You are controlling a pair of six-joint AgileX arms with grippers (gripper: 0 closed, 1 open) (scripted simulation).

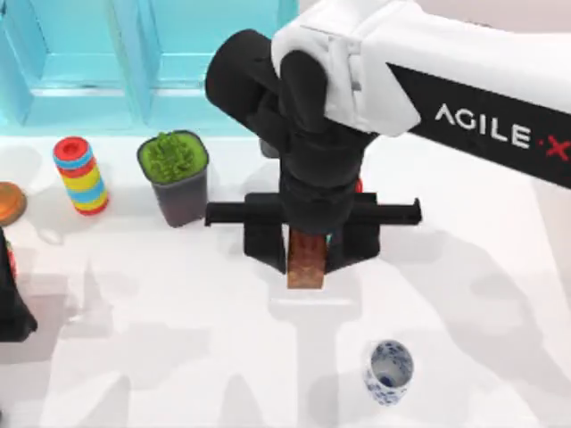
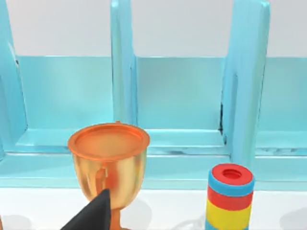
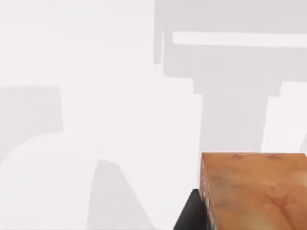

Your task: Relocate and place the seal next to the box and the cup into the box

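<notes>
Right gripper [image 1: 306, 254]: hangs over the middle of the white table [image 1: 464, 294], its two black fingers pinched on the seal [image 1: 306, 259]. Arm reaches in from the top view's upper right, white casing marked AGILEX.

Seal: reddish-brown rectangular block, held between the fingers, its lower end projecting below them. In the right wrist view the block's mottled orange-brown face [image 3: 254, 191] sits over bare table, with one dark finger [image 3: 192, 213] against its side. Whether it touches the table cannot be told.

Cup [image 1: 388, 371]: small, white with blue pattern, upright on the table, toward the front and right of the seal, well apart from it.

Box [image 1: 134, 62]: turquoise, partitioned, along the back edge of the table; compartments and dividers [image 2: 247, 81] face the left wrist camera.

Plant pot [image 1: 176, 176]: dark, green foliage, just in front of the box, left of the gripper.

Striped cylinder [image 1: 80, 175]: red, blue and yellow bands, left of the pot.

Goblet [image 2: 109, 163]: orange-gold, near the left edge.

Left gripper [image 1: 11, 299]: parked at the table's left edge; finger state cannot be told.
</notes>
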